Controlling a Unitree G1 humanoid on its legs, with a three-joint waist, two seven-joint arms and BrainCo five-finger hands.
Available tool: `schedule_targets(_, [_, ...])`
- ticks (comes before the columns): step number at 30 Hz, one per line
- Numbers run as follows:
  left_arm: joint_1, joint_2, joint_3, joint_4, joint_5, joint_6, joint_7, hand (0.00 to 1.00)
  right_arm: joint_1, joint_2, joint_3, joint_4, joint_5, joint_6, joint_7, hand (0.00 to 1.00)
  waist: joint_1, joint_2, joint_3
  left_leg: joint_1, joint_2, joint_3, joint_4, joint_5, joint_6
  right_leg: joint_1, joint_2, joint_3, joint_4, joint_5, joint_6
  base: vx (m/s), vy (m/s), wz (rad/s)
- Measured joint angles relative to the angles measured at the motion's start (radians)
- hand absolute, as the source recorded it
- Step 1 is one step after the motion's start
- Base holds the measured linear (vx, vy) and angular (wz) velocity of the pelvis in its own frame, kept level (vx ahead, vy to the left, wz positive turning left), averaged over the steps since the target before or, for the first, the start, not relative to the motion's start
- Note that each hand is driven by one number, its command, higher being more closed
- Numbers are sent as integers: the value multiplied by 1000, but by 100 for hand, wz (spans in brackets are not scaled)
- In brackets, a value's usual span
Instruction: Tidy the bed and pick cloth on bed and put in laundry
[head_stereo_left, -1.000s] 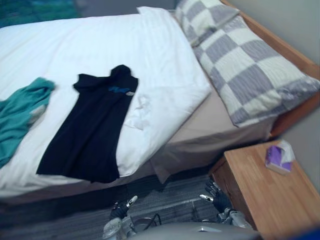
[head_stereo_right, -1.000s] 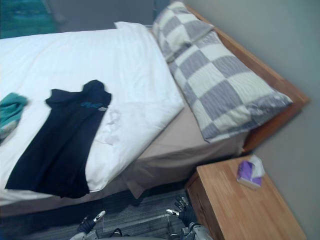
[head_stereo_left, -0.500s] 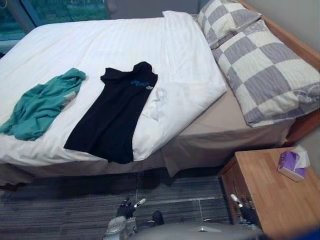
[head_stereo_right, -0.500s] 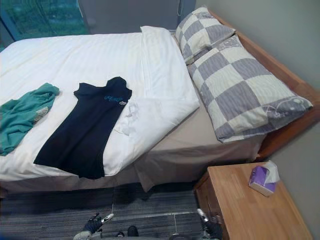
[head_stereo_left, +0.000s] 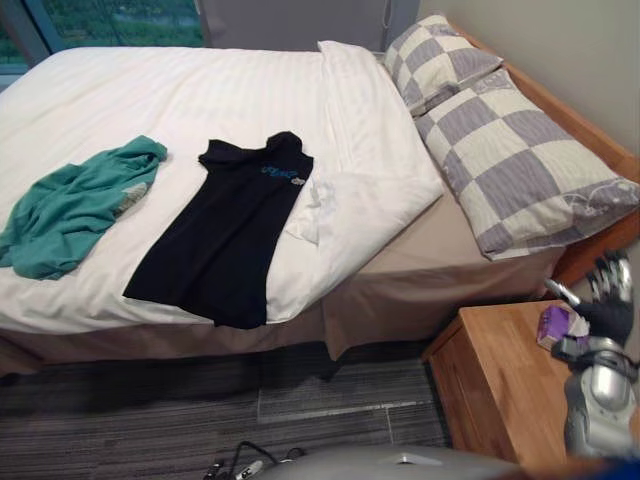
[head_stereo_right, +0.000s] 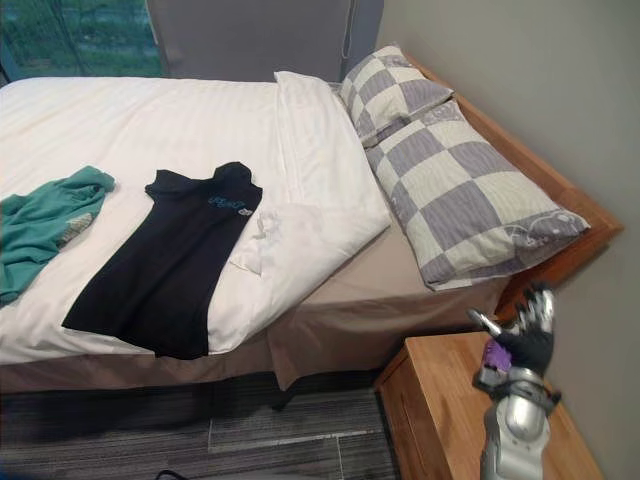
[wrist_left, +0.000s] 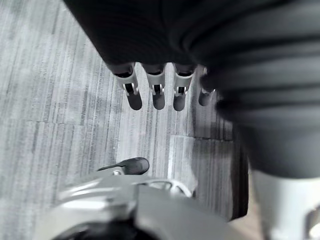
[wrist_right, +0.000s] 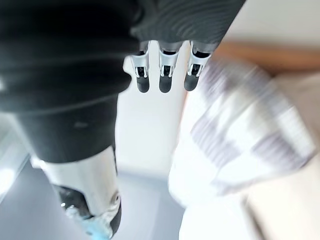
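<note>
Silver fingers (wrist_right: 165, 70) straight, R hand (head_stereo_right: 530, 340) empty.

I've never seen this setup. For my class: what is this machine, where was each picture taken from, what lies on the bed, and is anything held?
A humanoid robot. Two pictures come from cameras in its head, looking down at a bed; two from cameras on its wrists. On the bed lie a black shirt, a teal cloth and checked pillows. The right hand hovers open above a nightstand, near a tissue box; the left hand hangs open above the carpet. Both hold nothing.
</note>
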Motion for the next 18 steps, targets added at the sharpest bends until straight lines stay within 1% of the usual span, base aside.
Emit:
schedule_targets(2, [-5,2,0,-15,1,-18,-1,0,-73,-54,71,0,-47,50,14,0,7,20,3,1,-6,-24,0,0,1,14,-4,0,1,1,-2,146,16,33])
schedule_targets(3, [-5,3,0,-20,2,-22,-1,0,-91,-67,88,0,-56,66,16,0,10,24,6,1,-6,-29,0,0,1,16,-4,0,1,2,-3,87,-31,30])
schedule_targets(4, [-6,3,0,-23,4,-23,-1,0,-129,-94,131,1,-75,98,17,0,14,29,10,0,-6,-39,0,1,2,18,-2,-1,1,2,-4,51,-40,18])
schedule_targets(5, [-5,3,0,-24,6,-22,-1,0,-152,-106,156,4,-87,114,17,0,16,33,13,-1,-4,-45,0,1,2,20,0,-2,1,2,-4,57,-83,25])
schedule_targets(6, [-1,3,0,-17,28,-19,-2,0,-220,-127,214,26,-119,148,16,0,20,36,20,-3,1,-57,0,4,4,25,5,-6,1,2,-5,36,-84,23])
schedule_targets(7, [-1,3,0,-17,30,-17,-2,0,-253,-131,234,42,-128,160,15,0,20,32,26,-4,3,-64,-1,6,3,25,8,-10,2,1,-5,19,-111,30])
schedule_targets(8, [-10,5,0,-19,30,-16,-3,0,-313,-138,266,73,-145,185,12,0,24,26,38,-16,9,-73,-3,14,-1,19,12,-20,4,1,-6,-30,-95,25])
schedule_targets(10, [-55,14,-1,-22,30,-4,-3,0,-417,-164,309,121,-185,216,4,0,54,18,62,-65,28,-77,-2,35,-5,-29,32,-21,10,18,-36,-70,-87,16])
schedule_targets(11, [-78,25,-1,-31,29,2,-3,0,-468,-165,319,135,-202,224,-1,0,64,9,86,-87,39,-81,0,46,-6,-49,42,-21,11,27,-50,-99,-63,13])
schedule_targets(12, [-108,51,-2,-49,28,8,-2,0,-544,-166,342,156,-206,226,-14,0,70,-11,128,-110,49,-94,0,64,-11,-70,50,-22,13,34,-61,-100,-56,18])
schedule_targets(13, [-126,65,-1,-54,27,12,-1,0,-581,-167,350,163,-213,228,-19,0,71,-21,148,-125,54,-98,0,72,-12,-81,56,-22,13,37,-67,-144,-67,24])
schedule_targets(14, [-161,91,-1,-67,24,23,0,0,-647,-177,370,180,-236,233,-34,0,75,-34,185,-151,67,-105,0,88,-14,-103,70,-22,13,48,-83,-122,-54,17])
schedule_targets(15, [-178,102,-1,-76,21,26,1,0,-679,-192,386,191,-246,234,-38,0,81,-38,202,-165,73,-109,0,97,-14,-117,77,-22,14,56,-88,-150,-50,20])
schedule_targets(16, [-211,115,-1,-90,20,28,3,0,-726,-226,409,199,-264,242,-50,0,96,-40,228,-193,78,-121,0,111,-14,-140,83,-22,15,61,-89,-147,-29,21])
schedule_targets(17, [-242,119,-1,-102,17,29,6,0,-772,-259,419,210,-277,247,-56,0,103,-37,252,-217,80,-128,0,122,-14,-162,85,-22,20,63,-92,-136,-15,21])
schedule_targets(18, [-253,120,-1,-110,14,29,11,0,-799,-270,420,219,-279,251,-57,0,109,-31,266,-228,81,-129,0,127,-12,-175,87,-22,25,66,-96,-128,6,14])
